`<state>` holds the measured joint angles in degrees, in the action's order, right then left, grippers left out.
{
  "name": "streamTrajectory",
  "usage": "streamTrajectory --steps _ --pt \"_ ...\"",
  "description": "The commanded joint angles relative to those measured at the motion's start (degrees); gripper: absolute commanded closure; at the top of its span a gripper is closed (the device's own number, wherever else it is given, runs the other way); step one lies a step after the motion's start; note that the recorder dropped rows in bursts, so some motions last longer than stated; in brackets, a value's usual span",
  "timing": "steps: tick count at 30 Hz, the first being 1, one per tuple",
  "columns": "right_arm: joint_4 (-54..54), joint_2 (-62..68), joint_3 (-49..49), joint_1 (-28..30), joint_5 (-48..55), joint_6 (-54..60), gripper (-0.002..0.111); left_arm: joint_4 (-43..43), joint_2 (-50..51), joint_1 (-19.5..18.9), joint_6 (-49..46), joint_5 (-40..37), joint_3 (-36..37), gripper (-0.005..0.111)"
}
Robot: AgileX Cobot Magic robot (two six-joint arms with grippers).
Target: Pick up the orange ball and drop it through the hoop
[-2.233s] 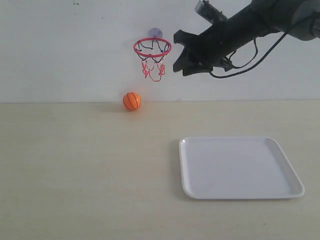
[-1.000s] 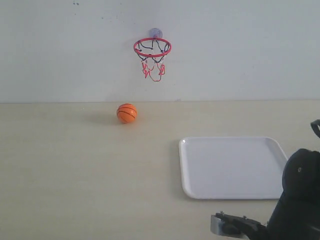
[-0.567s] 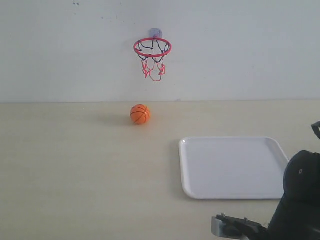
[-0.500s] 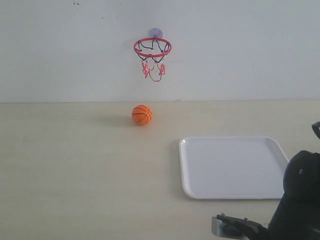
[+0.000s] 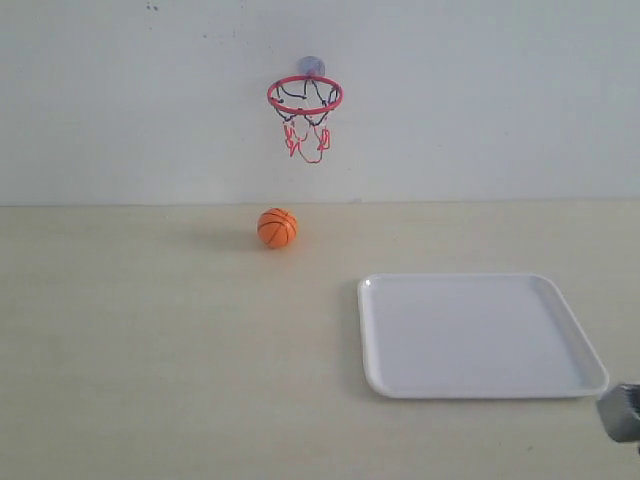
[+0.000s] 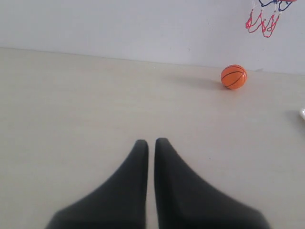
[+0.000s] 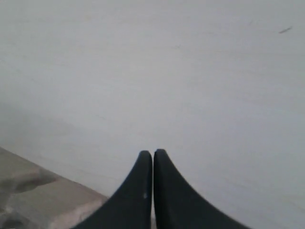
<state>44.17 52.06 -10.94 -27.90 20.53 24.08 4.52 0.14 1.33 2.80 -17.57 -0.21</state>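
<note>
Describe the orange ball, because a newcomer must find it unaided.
Find the red-rimmed hoop on the white wall. Below it, slightly left in the exterior view, the orange ball rests on the beige table near the wall. It is the only round orange thing, with black seams, much smaller than the flat white tray to its right.

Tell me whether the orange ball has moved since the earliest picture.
Yes. The orange ball now sits lower in the exterior view and slightly further right, below the left part of the hoop.
</note>
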Motion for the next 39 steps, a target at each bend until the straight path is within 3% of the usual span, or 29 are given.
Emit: streamTrajectory --steps 1,4,24,33,39 --pt "0.04 -11.17 7.41 1.51 -4.04 0.3 0.108 -0.08 -0.14 -0.09 -0.28 0.13 0.21 0.103" --pt "0.04 -18.4 10.94 3.24 -5.64 0.3 0.108 -0.08 -0.14 -0.09 -0.28 0.13 0.21 0.103" --pt "0.17 -52.06 10.94 13.65 -12.65 0.07 0.108 -0.08 -0.14 -0.09 -0.28 0.13 0.21 0.103" --pt "2.06 -52.06 10.94 15.9 -22.0 -3.44 0.108 -0.08 -0.14 -0.09 -0.28 0.14 0.21 0.103" --pt "2.2 -52.06 10.94 15.9 -32.4 -19.94 0.108 -0.08 -0.14 -0.09 -0.28 0.14 0.21 0.103"
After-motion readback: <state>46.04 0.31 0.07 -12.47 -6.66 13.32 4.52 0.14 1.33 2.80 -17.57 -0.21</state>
